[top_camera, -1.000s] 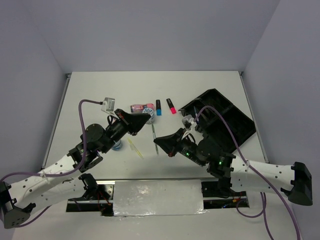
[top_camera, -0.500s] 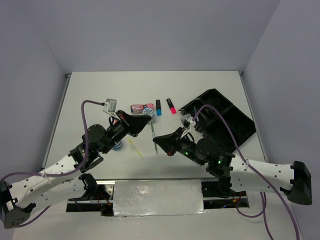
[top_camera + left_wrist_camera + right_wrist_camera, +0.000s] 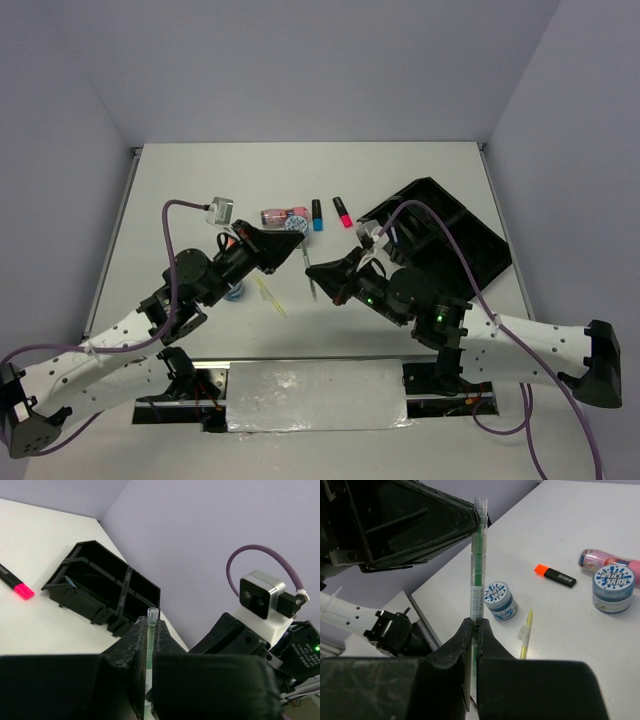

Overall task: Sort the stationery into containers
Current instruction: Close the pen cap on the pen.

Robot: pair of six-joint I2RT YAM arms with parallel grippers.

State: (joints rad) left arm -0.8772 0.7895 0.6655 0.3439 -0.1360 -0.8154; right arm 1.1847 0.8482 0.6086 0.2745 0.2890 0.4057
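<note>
Top cam overhead, far; wrist cams close, facing each other, share green pen point(image 3: 149, 650).

Thin green pen point(image 3: 476, 575) in both jaws

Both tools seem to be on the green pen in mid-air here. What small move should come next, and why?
Probably open the left tool and let go. The green pen is held in the air with the right tool also closed on it, and the black tray lies on the right arm's side, so that arm looks better placed to deliver it.
</note>
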